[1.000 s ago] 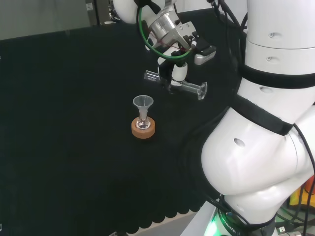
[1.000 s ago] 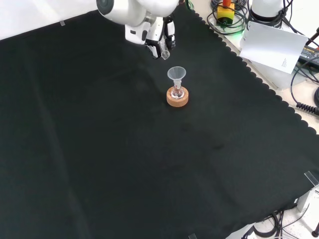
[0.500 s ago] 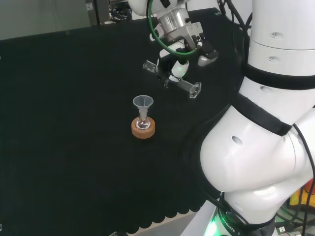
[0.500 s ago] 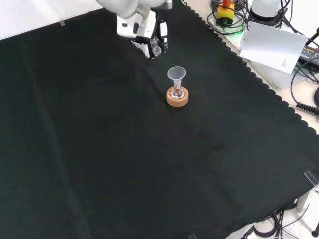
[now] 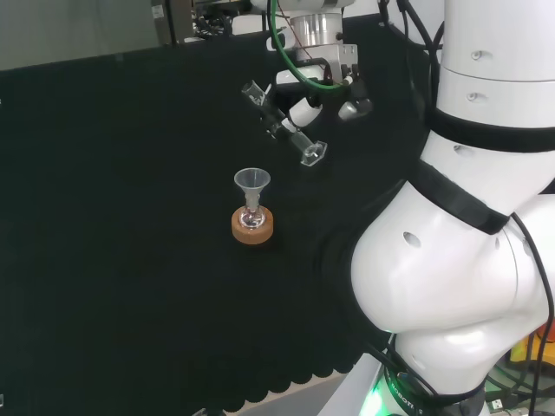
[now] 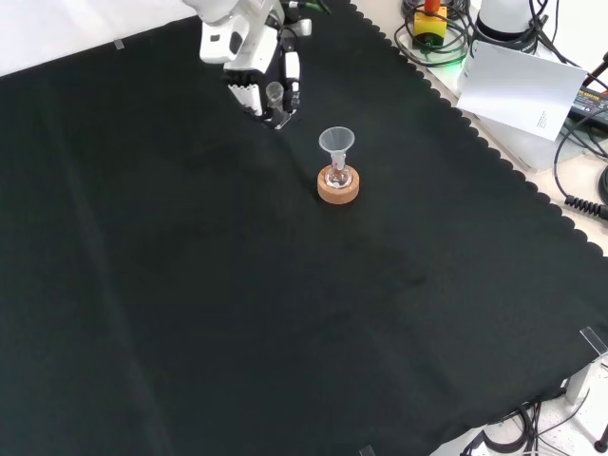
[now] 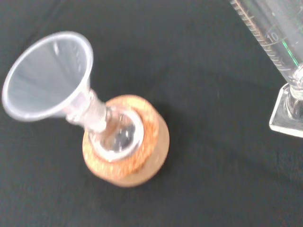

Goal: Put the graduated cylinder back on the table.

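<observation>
On the black cloth (image 6: 190, 313) there is one cork ring stand (image 5: 253, 228) (image 6: 338, 189) (image 7: 127, 163), well in from the cloth's edges. One small round flask (image 7: 116, 137) sits in it, and one clear funnel (image 5: 251, 182) (image 6: 335, 142) (image 7: 47, 75) stands in the flask's neck. There is one graduated cylinder (image 5: 284, 135) (image 7: 279, 52), with one flat foot, held tilted above the cloth by the one hand (image 5: 305, 111) (image 6: 256, 81), nearer the cloth's far edge in the front view.

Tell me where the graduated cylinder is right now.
In the head view the graduated cylinder is tilted in the hand, above the cloth, up and right of the funnel standing in the flask on the cork ring.
</observation>
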`<state>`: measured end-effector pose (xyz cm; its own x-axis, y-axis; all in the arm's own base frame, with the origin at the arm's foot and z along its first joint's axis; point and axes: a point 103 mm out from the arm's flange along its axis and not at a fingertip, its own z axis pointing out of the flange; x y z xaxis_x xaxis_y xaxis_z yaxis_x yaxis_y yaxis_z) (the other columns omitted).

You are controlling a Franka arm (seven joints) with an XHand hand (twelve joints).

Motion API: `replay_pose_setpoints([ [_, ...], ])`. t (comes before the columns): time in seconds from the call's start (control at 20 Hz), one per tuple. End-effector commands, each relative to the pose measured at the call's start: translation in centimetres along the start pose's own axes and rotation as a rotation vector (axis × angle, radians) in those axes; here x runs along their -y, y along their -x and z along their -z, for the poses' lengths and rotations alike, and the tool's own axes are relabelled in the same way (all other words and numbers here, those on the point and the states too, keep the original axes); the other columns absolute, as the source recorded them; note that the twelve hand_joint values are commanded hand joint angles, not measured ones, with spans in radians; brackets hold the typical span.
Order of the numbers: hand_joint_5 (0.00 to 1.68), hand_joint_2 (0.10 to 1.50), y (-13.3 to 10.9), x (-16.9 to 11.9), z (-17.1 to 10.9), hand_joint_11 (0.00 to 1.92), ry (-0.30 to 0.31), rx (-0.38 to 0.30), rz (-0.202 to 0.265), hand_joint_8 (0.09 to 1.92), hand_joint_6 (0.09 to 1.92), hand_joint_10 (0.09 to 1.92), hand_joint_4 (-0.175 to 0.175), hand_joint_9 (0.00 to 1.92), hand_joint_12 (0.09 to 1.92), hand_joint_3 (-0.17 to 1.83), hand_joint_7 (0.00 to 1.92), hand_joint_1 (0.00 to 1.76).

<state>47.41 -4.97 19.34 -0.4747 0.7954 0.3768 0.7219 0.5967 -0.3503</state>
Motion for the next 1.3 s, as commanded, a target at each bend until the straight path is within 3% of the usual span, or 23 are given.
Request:
replay_pose_setpoints([
  [0.05,0.94,1.15,1.8,-4.2,-0.3,1.35,0.139,-0.108,0.081,0.26,1.08,0.09,-0.127,1.42,0.68,-0.02,1.26,1.12],
  [0.4,0.95,1.15,3.5,-7.2,-0.4,1.34,0.241,-0.154,0.13,0.26,1.08,0.09,-0.128,1.41,0.68,-0.02,1.25,1.12],
  [0.75,0.95,1.15,4.2,-9.5,-0.9,1.33,0.275,-0.197,0.163,0.25,1.08,0.09,-0.129,1.4,0.68,-0.02,1.24,1.12],
  [0.85,0.94,1.15,4.5,-10.2,-1.2,1.33,0.302,-0.248,0.173,0.25,1.08,0.09,-0.129,1.4,0.68,-0.02,1.24,1.12],
  [1.3,0.94,1.16,5.8,-12.5,-2.2,1.33,0.403,-0.311,0.182,0.25,1.09,0.09,-0.13,1.39,0.69,-0.02,1.22,1.12],
])
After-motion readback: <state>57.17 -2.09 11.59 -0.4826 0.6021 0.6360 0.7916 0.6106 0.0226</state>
